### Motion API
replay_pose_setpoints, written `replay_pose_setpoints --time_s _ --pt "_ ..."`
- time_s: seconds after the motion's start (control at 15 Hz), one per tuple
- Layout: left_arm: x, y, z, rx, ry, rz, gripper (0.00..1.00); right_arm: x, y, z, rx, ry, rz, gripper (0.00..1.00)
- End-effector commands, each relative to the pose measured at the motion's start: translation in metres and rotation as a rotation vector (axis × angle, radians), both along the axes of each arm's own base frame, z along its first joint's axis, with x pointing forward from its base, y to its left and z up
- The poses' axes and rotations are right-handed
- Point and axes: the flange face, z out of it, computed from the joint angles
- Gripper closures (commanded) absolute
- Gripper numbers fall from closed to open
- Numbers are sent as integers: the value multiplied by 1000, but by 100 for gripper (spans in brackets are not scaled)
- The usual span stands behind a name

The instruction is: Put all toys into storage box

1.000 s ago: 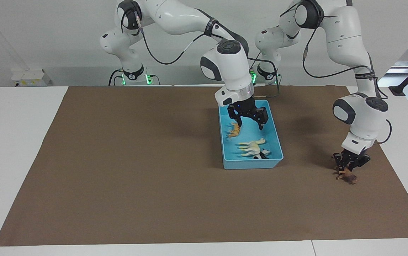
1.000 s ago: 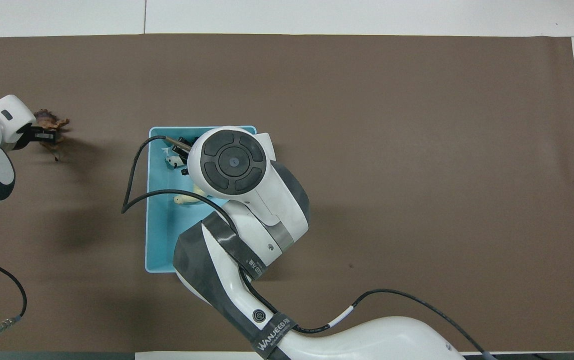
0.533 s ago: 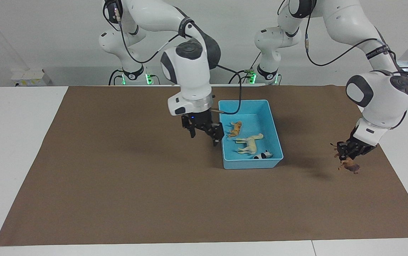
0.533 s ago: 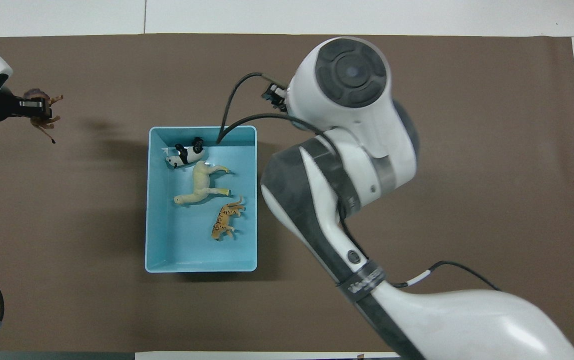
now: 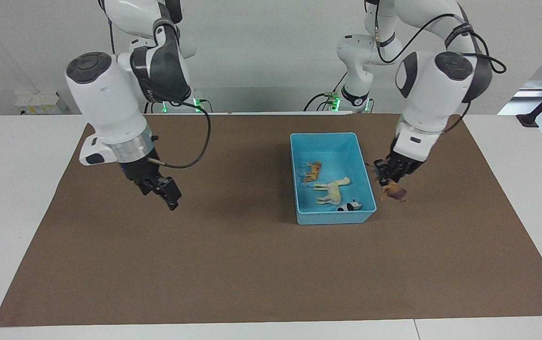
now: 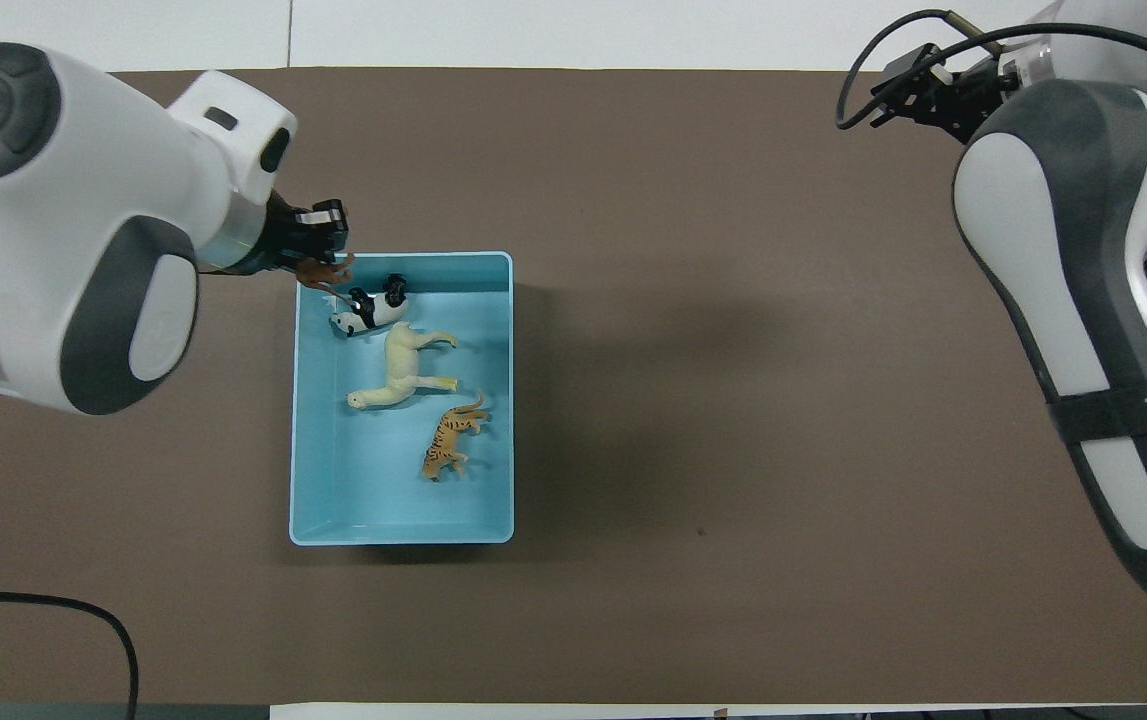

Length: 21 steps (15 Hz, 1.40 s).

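The light blue storage box [image 5: 332, 219] [image 6: 373, 500] stands on the mat. In it lie the orange tiger [image 5: 312, 171] [image 6: 451, 448], the cream horse [image 5: 331, 190] [image 6: 401, 370] and the panda [image 5: 349, 206] [image 6: 369, 308]. My left gripper [image 5: 387, 178] [image 6: 323, 252] is shut on the dark brown maned animal [image 5: 393, 192] [image 6: 325, 272]. It holds the animal in the air at the box's rim, on the side toward the left arm's end, near the panda's corner. My right gripper [image 5: 161, 188] [image 6: 918, 92] is open and empty, raised over the mat toward the right arm's end.
A brown mat [image 5: 252, 264] covers most of the white table [image 5: 11, 189]. A small white box [image 5: 39, 101] sits by the wall near the right arm's base. The right arm's cable [image 5: 195, 151] hangs in a loop by its wrist.
My left gripper has lifted the brown animal off the mat and carried it to the box's rim. My right gripper has left the box and swung out toward the right arm's end.
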Motion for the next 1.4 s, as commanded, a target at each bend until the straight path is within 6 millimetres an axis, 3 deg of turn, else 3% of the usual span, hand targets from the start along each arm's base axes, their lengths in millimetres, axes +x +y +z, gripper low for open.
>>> replay_pose_setpoints --time_s 0.0,0.27,0.4,0.47,0.6,0.67,0.8,0.93,1.13,1.33 --pt "-19 5 -10 16 17 6 0 -5 -55 -7 -4 38 43 0" --pt "-17 10 -7 18 20 5 0 -21 -158 -6 -51 75 328 0" --pt "-13 21 -3 16 12 20 0 -38 -201 11 -70 59 523 0" --pt "-8 33 3 14 -2 26 0 -46 -204 21 -70 57 578 0" --pt "6 82 13 21 -19 -11 0 -67 -203 49 -58 71 593 0" --pt "5 101 22 26 -26 -46 0 -78 -202 65 -59 70 600 0" --pt "3 158 42 42 -35 -121 0 -106 -195 97 -43 80 605 0" --pt "-12 202 63 55 -21 -187 0 -132 -191 122 -28 87 615 0" --pt "-44 233 86 49 53 -154 0 -172 -186 135 -16 166 628 0" --pt "-55 228 91 45 92 -152 0 -199 -185 117 13 232 642 0"
